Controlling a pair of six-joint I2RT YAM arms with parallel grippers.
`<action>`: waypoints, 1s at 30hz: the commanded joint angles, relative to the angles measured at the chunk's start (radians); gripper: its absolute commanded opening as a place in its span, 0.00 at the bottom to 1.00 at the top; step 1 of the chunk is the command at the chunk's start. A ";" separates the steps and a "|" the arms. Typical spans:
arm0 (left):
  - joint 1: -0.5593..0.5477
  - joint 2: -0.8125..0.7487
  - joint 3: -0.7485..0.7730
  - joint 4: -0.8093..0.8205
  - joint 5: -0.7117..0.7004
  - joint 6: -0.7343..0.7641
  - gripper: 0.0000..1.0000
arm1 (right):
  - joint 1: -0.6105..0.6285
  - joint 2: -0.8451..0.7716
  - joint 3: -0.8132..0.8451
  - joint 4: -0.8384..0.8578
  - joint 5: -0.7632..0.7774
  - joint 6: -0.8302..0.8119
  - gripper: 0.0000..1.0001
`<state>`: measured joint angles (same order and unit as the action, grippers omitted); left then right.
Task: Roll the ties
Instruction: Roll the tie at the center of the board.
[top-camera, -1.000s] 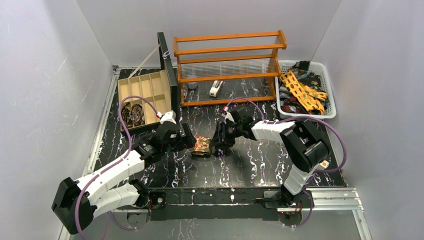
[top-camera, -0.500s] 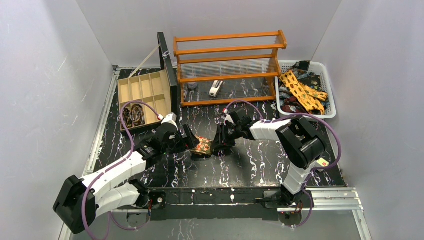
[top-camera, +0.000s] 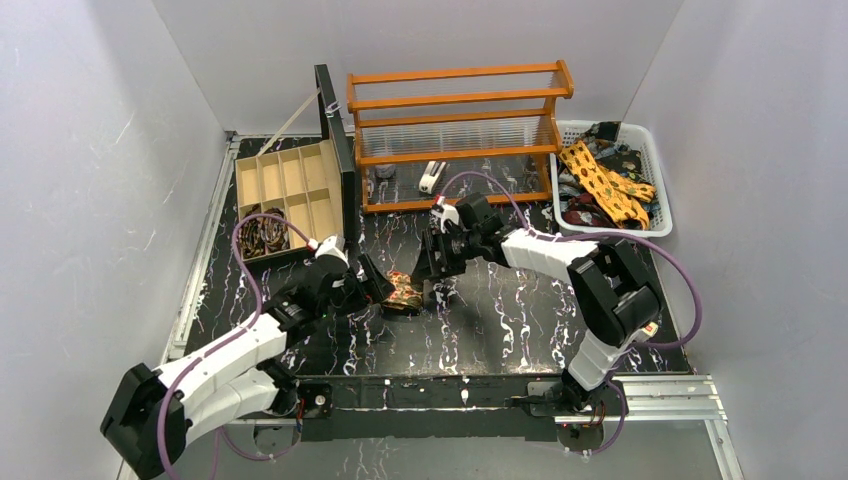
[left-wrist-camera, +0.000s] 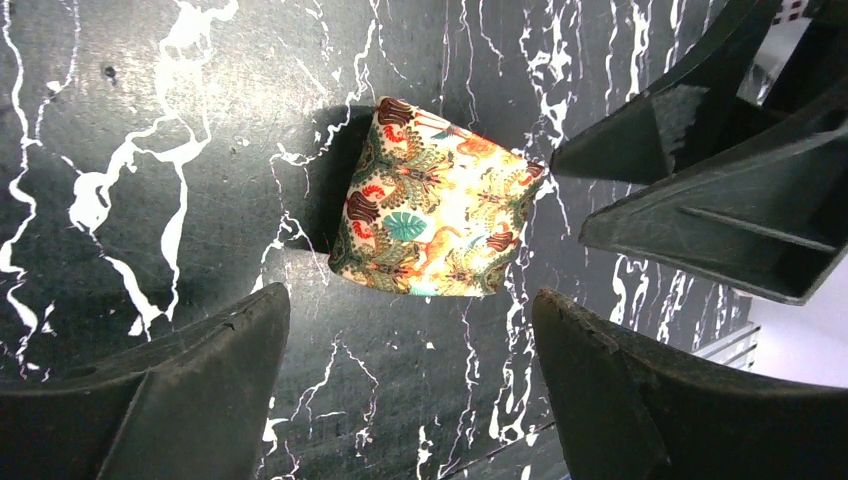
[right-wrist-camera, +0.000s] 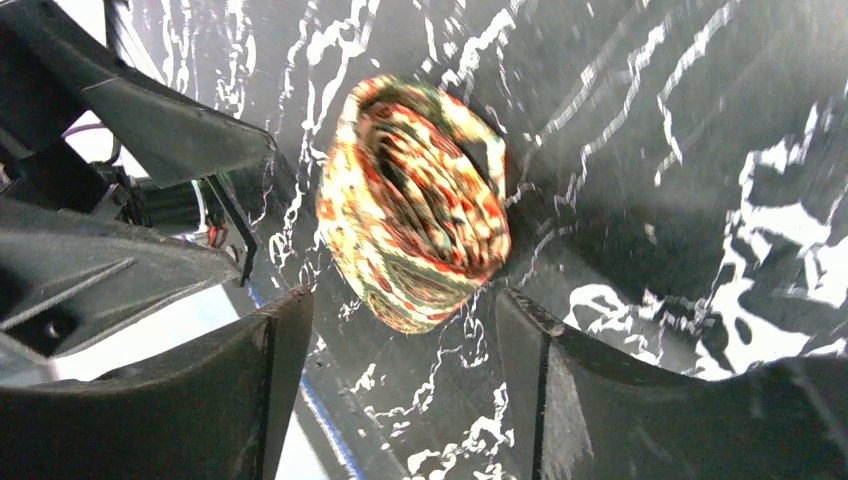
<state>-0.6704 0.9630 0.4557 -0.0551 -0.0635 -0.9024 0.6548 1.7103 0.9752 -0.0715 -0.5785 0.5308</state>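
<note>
And the right gripper (right-wrist-camera: 402, 305) let go; a moment earlier its jaws were nipped in at the rolled tie (top-camera: 405, 292), then they sprang apart and drew back toward the wooden rack (top-camera: 455, 98); the left gripper (left-wrist-camera: 408, 320) kept its jaws wide, hovering just beside the coil and touching nothing; the tie lay free on the marbled table (top-camera: 500, 325) between them, spiral holding; its loose end was probably tucked, though blur hid it; one roll looked finished, with more ties waiting in the white basket (top-camera: 661, 190).
</note>
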 joint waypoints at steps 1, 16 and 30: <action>0.007 -0.102 -0.030 -0.059 -0.079 -0.047 0.88 | -0.001 -0.052 0.026 0.136 -0.025 -0.233 0.78; 0.007 -0.213 -0.080 -0.099 -0.058 -0.074 0.88 | -0.001 0.262 0.298 -0.018 -0.352 -0.451 0.79; 0.009 -0.143 -0.126 0.047 -0.019 -0.070 0.88 | -0.011 0.252 0.180 -0.004 -0.315 -0.371 0.71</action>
<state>-0.6693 0.8249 0.3695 -0.0807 -0.0814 -0.9699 0.6502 1.9892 1.2232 -0.1314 -0.8925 0.1017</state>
